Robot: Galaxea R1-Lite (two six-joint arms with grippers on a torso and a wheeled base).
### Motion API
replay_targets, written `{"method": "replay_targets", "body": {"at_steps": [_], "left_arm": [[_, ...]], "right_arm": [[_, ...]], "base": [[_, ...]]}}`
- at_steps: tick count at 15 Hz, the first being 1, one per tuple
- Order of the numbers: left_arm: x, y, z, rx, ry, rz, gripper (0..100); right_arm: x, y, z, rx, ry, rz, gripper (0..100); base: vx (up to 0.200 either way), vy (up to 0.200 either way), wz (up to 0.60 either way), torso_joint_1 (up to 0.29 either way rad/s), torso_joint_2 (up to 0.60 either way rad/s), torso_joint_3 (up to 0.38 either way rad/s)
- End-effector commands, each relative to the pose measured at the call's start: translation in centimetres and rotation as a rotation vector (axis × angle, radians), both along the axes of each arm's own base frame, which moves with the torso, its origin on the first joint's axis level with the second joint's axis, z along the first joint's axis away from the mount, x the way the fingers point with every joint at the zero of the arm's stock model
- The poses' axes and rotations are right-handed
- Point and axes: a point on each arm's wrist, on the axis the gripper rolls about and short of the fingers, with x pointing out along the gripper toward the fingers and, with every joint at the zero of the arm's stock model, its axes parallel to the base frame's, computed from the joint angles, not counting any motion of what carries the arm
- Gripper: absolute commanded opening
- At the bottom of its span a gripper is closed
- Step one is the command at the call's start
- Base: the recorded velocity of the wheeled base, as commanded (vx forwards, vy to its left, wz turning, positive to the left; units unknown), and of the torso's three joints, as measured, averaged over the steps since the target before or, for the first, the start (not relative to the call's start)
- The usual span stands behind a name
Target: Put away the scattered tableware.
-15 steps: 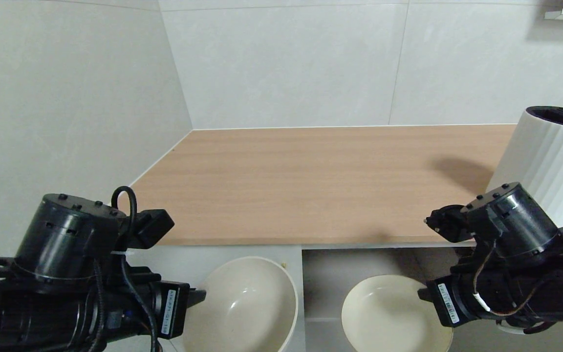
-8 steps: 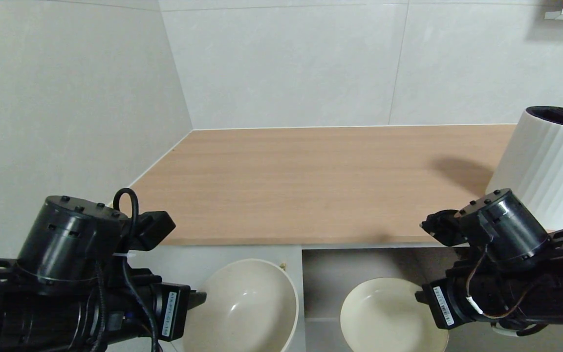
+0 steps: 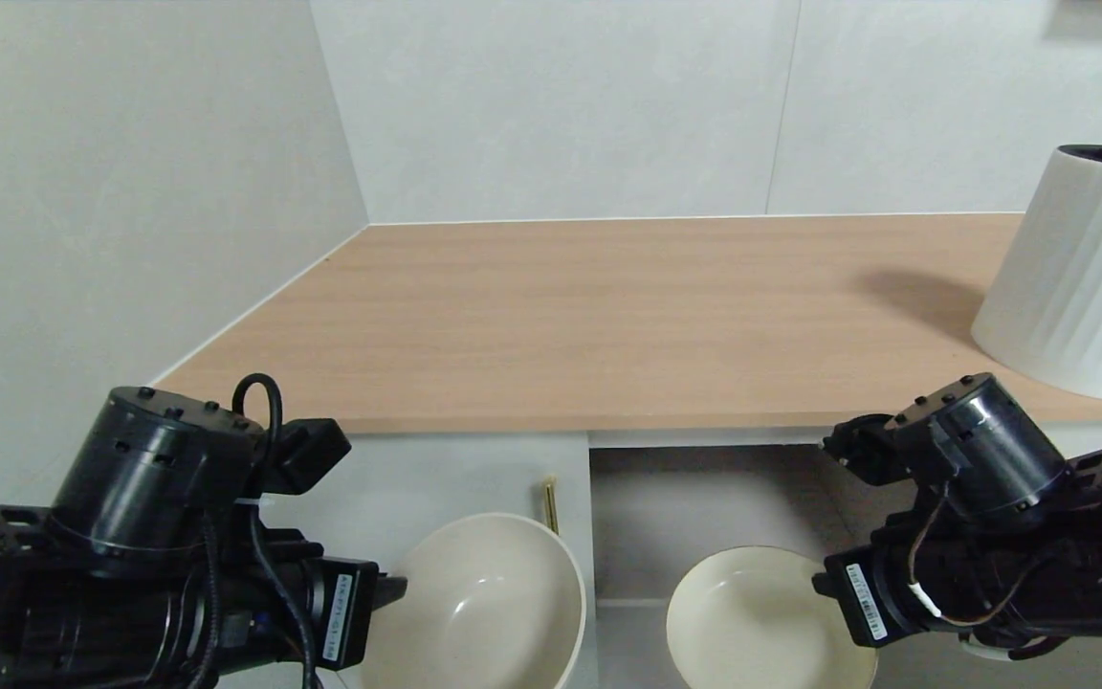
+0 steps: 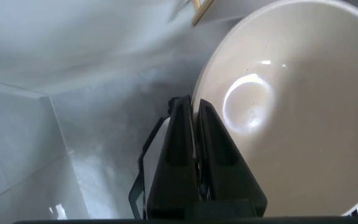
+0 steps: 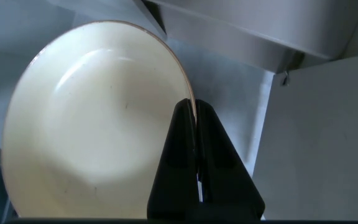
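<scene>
Left pincer – my two fingers are pressed onto the rim of the deep bowl, one inside the wall and one outside, so the bowl hangs out from that single pinch. Right pincer – closed the same way on the rim of the shallow bowl. Both pieces are in the air below the front edge of the bench. The deep bowl is before a pale cupboard door with a brass handle, and the shallow one is before the darker recess just beside it. A ribbed white vessel stands on the bench well apart from either bowl. Both bowls look like glazed ceramic, so I judge them stiff, smooth and breakable, with enough weight to lever against a rim hold. The glaze gives my fingers little friction, and I expect each bowl to swing about its pinch if I turn a wrist sharply. The rim is the only place to take hold, so my fingers should be seated as deep over the wall as they will go. I would set each bowl down base first, without knocking it.
</scene>
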Motion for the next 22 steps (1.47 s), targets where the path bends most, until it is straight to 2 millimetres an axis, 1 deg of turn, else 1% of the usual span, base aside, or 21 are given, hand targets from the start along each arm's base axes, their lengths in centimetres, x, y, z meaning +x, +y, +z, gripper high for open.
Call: {"method": "replay_targets", "body": {"at_steps": [1, 10, 15, 18, 20, 22], "left_arm": [[0.1, -0.1, -0.2, 0.003, 0.007, 0.000, 0], [0.1, -0.1, -0.2, 0.004, 0.009, 0.000, 0], [0.1, -0.1, -0.2, 0.003, 0.007, 0.000, 0], [0.1, -0.1, -0.2, 0.003, 0.007, 0.000, 0], [0.1, -0.1, -0.2, 0.003, 0.007, 0.000, 0], [0.1, -0.1, -0.2, 0.004, 0.009, 0.000, 0]], "right_arm": [[0.1, 0.1, -0.2, -0.005, 0.007, 0.000, 0], [0.2, 0.2, -0.4, -0.010, 0.013, 0.000, 0], [0.2, 0.2, -0.5, -0.012, 0.015, 0.000, 0], [1.3, 0.9, -2.2, -0.038, 0.052, -0.005, 0], [2.5, 1.3, -3.9, -0.055, 0.076, -0.025, 0], [3.9, 1.7, -6.1, -0.077, 0.107, -0.047, 0]], "base": [[0.000, 0.000, 0.00, -0.178, 0.48, 0.295], [0.000, 0.000, 0.00, -0.128, 0.43, 0.306], [0.000, 0.000, 0.00, -0.012, 0.04, 0.032], [0.000, 0.000, 0.00, 0.000, 0.00, 0.000], [0.000, 0.000, 0.00, 0.000, 0.00, 0.000], [0.000, 0.000, 0.00, 0.000, 0.00, 0.000]]}}
